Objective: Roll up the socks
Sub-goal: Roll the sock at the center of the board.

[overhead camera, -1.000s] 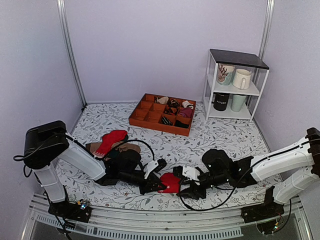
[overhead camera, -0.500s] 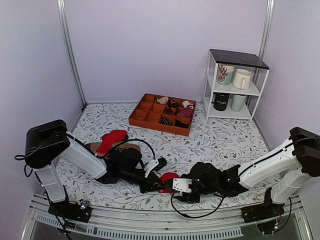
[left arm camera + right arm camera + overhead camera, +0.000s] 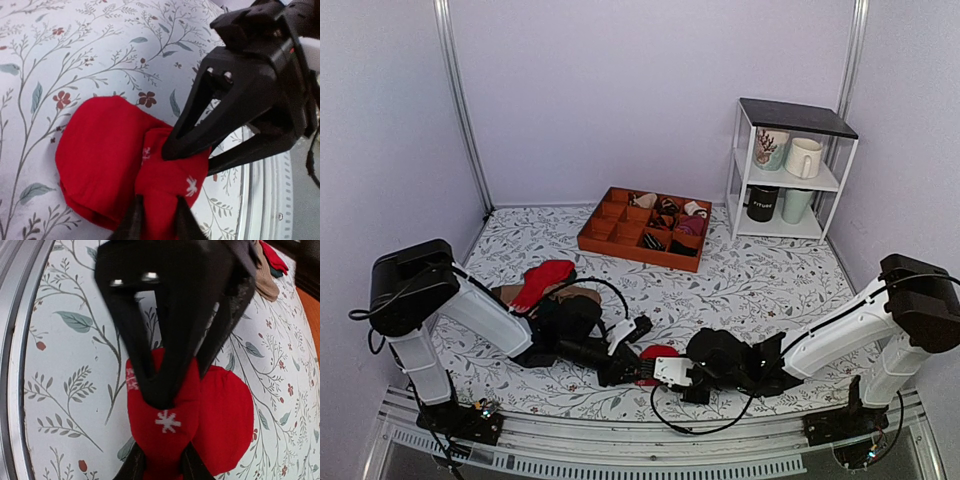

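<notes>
The socks [image 3: 655,353] are a bright red bundle with white snowflake marks, lying near the table's front edge between both grippers. From the left, my left gripper [image 3: 632,372] is shut on a fold of them [image 3: 157,220]. My right gripper [image 3: 667,368] comes from the right and is shut on the same fold from the opposite end [image 3: 162,467]. In the left wrist view the right gripper [image 3: 187,160] bears down on the socks [image 3: 100,160]. In the right wrist view the left gripper [image 3: 182,387] straddles the socks [image 3: 225,415].
A mixed heap of red, brown and beige socks [image 3: 545,285] lies behind the left arm. An orange divided tray [image 3: 598,232] with rolled bundles sits at the back. A white shelf [image 3: 738,170] with mugs stands back right. The metal front rail [image 3: 620,415] runs close below the grippers.
The right arm slid left up to the red bundle and its jaws closed on the fold. The left gripper kept its hold and stayed in place.
</notes>
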You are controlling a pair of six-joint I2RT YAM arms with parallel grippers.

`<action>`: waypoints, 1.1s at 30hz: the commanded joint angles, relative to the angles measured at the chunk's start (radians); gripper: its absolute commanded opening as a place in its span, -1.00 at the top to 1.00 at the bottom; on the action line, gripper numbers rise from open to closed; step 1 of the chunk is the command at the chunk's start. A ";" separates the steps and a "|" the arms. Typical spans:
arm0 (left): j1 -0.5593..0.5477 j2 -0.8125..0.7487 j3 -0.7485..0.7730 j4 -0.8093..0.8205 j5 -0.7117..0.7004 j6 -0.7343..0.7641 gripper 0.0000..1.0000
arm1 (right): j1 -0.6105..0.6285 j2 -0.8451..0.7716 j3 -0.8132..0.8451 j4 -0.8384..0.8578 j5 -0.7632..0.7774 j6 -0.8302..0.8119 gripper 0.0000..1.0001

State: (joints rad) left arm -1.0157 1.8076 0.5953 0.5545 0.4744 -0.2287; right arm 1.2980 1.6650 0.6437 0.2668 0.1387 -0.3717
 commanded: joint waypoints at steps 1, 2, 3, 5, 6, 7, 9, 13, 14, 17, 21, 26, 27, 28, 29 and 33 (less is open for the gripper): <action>0.005 -0.008 -0.074 -0.188 -0.072 0.015 0.23 | -0.001 0.053 -0.006 -0.037 -0.104 0.106 0.63; 0.005 -0.033 -0.079 -0.173 -0.090 0.023 0.05 | -0.006 0.048 -0.014 -0.035 -0.130 0.136 0.63; 0.006 -0.061 -0.087 -0.154 -0.105 0.037 -0.22 | -0.014 0.043 -0.022 -0.034 -0.164 0.169 0.64; 0.004 -0.126 -0.113 -0.096 -0.139 0.065 -0.51 | -0.039 0.028 -0.036 -0.033 -0.238 0.217 0.64; 0.005 -0.162 -0.131 -0.065 -0.153 0.086 -0.56 | -0.057 0.024 -0.041 -0.034 -0.286 0.237 0.64; 0.003 -0.193 -0.149 -0.027 -0.171 0.107 -0.63 | -0.075 0.022 -0.044 -0.038 -0.337 0.265 0.64; -0.008 -0.265 -0.203 0.080 -0.199 0.169 -0.73 | -0.122 0.028 -0.042 -0.050 -0.445 0.306 0.64; -0.043 -0.354 -0.308 0.298 -0.260 0.297 -0.74 | -0.232 0.105 -0.023 -0.085 -0.627 0.413 0.63; -0.046 -0.355 -0.308 0.313 -0.253 0.317 -0.73 | -0.252 0.128 -0.015 -0.102 -0.654 0.441 0.63; -0.055 -0.318 -0.278 0.327 -0.201 0.359 -0.69 | -0.277 0.190 0.012 -0.142 -0.694 0.479 0.63; -0.060 -0.225 -0.262 0.395 -0.144 0.384 -0.68 | -0.286 0.232 0.029 -0.168 -0.700 0.497 0.64; -0.061 -0.123 -0.247 0.438 -0.090 0.375 -0.59 | -0.289 0.240 0.028 -0.180 -0.697 0.501 0.64; -0.061 -0.104 -0.248 0.448 -0.083 0.370 -0.56 | -0.290 0.241 0.028 -0.181 -0.701 0.501 0.64; -0.060 -0.094 -0.246 0.457 -0.078 0.365 -0.52 | -0.290 0.242 0.028 -0.183 -0.702 0.498 0.63; -0.061 -0.085 -0.246 0.460 -0.077 0.361 -0.49 | -0.292 0.243 0.027 -0.181 -0.704 0.498 0.64; -0.060 -0.062 -0.239 0.465 -0.077 0.356 -0.41 | -0.296 0.254 0.034 -0.185 -0.708 0.496 0.64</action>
State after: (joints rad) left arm -1.0607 1.7233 0.3351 0.9680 0.3660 0.1272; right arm 0.9958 1.8275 0.7235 0.3145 -0.6094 0.1116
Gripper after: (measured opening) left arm 0.724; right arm 0.182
